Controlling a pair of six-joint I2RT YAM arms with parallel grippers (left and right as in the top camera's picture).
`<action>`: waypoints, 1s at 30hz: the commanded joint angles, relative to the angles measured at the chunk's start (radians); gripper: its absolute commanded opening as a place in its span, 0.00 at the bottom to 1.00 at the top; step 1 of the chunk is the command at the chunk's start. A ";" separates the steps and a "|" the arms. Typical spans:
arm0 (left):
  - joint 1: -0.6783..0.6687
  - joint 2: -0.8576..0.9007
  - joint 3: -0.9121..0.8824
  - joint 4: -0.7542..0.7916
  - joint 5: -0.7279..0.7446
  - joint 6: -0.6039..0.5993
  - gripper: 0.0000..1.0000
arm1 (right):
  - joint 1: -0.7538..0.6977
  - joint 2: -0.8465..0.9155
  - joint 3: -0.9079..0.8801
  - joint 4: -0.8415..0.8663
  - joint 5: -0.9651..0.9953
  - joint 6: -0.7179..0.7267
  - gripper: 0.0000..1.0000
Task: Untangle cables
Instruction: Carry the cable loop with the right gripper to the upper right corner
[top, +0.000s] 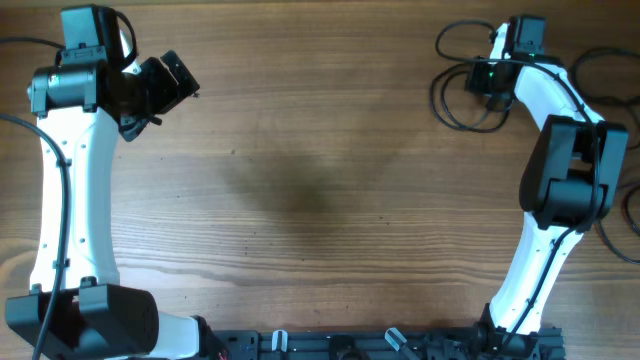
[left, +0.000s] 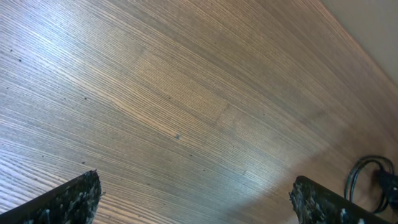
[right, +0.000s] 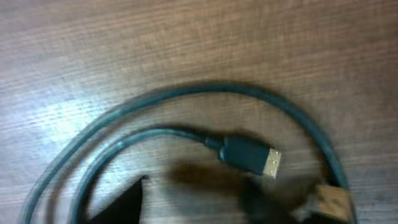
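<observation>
Lying as thin dark looped cables (right: 186, 90) on wood table (top: 320, 200), far right corner, under right claw (right: 196, 190). Count in wrist view: 2 strands, 1 gold-tipped plug (right: 249, 155). At right claw: fingers apart, blurred, nothing seen gripped; plug just beyond tips. At left claw (top: 180, 72): wide open, empty, well apart from cables.

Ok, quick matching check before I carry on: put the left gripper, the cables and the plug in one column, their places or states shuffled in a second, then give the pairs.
1. left gripper
2. cables
3. plug

A. lies on the wood, gold-coloured tip showing
B. fingers wide apart, nothing between them, over bare table
C. loose loops at the far right, under the right arm

Pairs: 1-B, 2-C, 3-A
</observation>
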 joint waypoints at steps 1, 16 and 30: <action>0.001 -0.002 0.000 0.003 -0.002 -0.011 1.00 | -0.003 0.024 0.000 -0.044 0.119 0.031 0.76; 0.001 0.005 0.000 0.003 -0.002 -0.010 1.00 | -0.012 -0.219 0.004 -0.301 0.106 0.222 0.84; 0.001 0.008 0.000 -0.002 -0.002 -0.010 1.00 | -0.028 -0.188 -0.245 -0.174 0.131 0.424 0.73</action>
